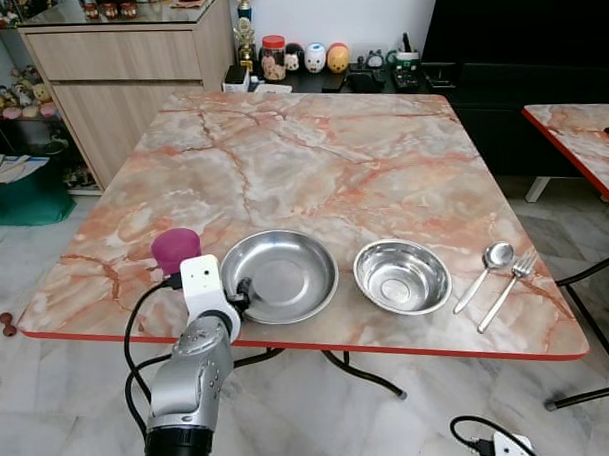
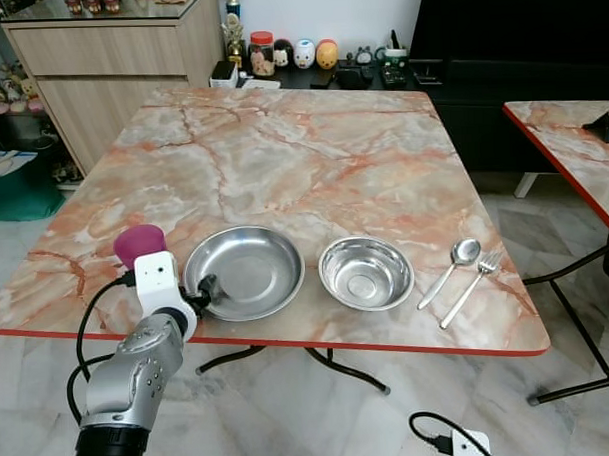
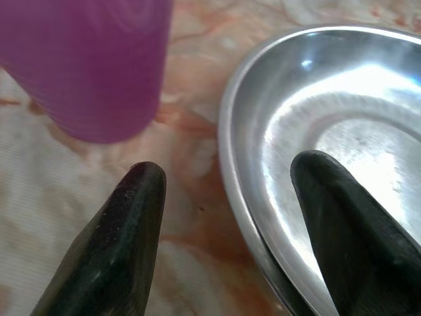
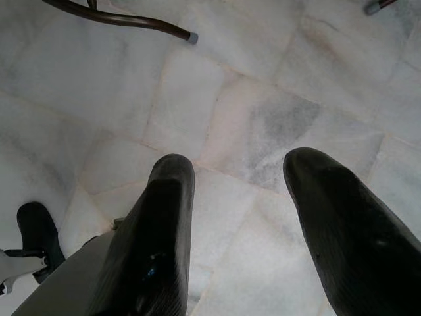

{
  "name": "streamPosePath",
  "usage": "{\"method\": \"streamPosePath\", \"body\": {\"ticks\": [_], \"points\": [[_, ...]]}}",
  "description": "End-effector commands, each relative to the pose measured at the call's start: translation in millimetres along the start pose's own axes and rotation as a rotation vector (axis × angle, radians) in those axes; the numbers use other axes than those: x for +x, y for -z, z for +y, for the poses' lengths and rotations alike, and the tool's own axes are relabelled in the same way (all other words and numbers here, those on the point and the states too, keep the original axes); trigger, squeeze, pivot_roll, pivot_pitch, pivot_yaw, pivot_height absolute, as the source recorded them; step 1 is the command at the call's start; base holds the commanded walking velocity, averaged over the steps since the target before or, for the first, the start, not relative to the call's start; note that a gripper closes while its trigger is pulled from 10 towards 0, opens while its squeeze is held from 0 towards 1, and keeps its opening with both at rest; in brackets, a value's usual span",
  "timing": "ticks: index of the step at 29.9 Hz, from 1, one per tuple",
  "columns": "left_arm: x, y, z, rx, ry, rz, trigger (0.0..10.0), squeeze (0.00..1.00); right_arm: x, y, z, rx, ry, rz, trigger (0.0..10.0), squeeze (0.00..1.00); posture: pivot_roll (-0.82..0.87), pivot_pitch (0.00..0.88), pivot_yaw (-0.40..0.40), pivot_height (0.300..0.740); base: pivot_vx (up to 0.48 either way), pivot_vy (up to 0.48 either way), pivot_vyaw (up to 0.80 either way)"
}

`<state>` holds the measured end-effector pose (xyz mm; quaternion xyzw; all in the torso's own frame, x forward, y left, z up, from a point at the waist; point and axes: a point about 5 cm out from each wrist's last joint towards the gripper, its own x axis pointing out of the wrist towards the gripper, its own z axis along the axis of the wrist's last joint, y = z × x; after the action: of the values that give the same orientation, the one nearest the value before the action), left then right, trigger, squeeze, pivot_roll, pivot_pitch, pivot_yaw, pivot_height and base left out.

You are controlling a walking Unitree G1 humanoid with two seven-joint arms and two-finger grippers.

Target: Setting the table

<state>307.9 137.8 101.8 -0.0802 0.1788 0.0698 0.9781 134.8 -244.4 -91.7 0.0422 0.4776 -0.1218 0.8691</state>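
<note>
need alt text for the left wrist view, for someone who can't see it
The open left pincer straddles the rim of a shallow steel plate, one black finger over the dish and the other over the marble table. A purple cup stands just beside the plate.

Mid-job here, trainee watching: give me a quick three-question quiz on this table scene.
1. True or false: the left gripper straddles the plate rim.
2. What lies right of the bowl? A) spoon and fork B) knife C) napkin
3. Fill in: the purple cup stands to the plate's ____.

Key: 1 true: one finger is over the plate, the other outside. 2 A. 3 left. The right gripper hangs idle over the floor.
</note>
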Motion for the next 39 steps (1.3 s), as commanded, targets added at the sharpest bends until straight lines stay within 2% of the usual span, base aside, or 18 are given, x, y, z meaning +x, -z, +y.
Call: {"method": "streamPosePath", "body": {"ticks": [1, 15, 33, 34, 35, 36, 39], "points": [[2.6, -5, -0.2, 0.005, -0.034, -0.023, 10.0, 0.0, 0.0, -1, -2.1, -0.009, 0.0, 0.002, 10.0, 0.0, 0.12, 0.0, -0.051, 0.74, 0.0, 0.0, 0.0], [6.5, -6, -7.9, -0.001, -0.026, -0.018, 10.0, 0.0, 0.1, -2, -2.1, -0.014, -0.003, 0.002, 10.0, 0.0, 0.12, 0.0, -0.057, 0.74, 0.0, 0.0, 0.0], [8.0, 4, -13.8, 0.046, -0.007, 0.051, 10.0, 0.0, 0.2, -2, -1.3, -0.015, -0.007, 0.006, 10.0, 0.0, 0.12, 0.0, -0.054, 0.74, 0.0, 0.0, 0.0], [8.0, 5, -13.9, 0.05, -0.008, 0.059, 2.4, 0.0, 0.3, -2, -1.2, -0.015, -0.007, 0.006, 10.0, 0.0, 0.12, 0.0, -0.053, 0.74, 0.0, 0.0, 0.0], [8.0, 5, -13.9, 0.05, -0.008, 0.059, 2.4, 0.0, 0.3, -2, -1.2, -0.015, -0.007, 0.006, 10.0, 0.0, 0.12, 0.0, -0.053, 0.74, 0.0, 0.0, 0.0], [7.7, 7, -13.6, 0.056, -0.016, 0.065, 0.0, 0.0, 0.3, -1, -1.1, -0.015, -0.008, 0.006, 10.0, 0.0, 0.12, 0.0, -0.053, 0.74, 0.0, 0.0, 0.0], [7.6, 7, -13.0, 0.063, -0.023, 0.064, 0.0, 0.0, 0.2, -1, -1.1, -0.014, -0.008, 0.007, 10.0, 0.0, 0.12, 0.0, -0.053, 0.74, 0.0, 0.0, 0.0]]}}
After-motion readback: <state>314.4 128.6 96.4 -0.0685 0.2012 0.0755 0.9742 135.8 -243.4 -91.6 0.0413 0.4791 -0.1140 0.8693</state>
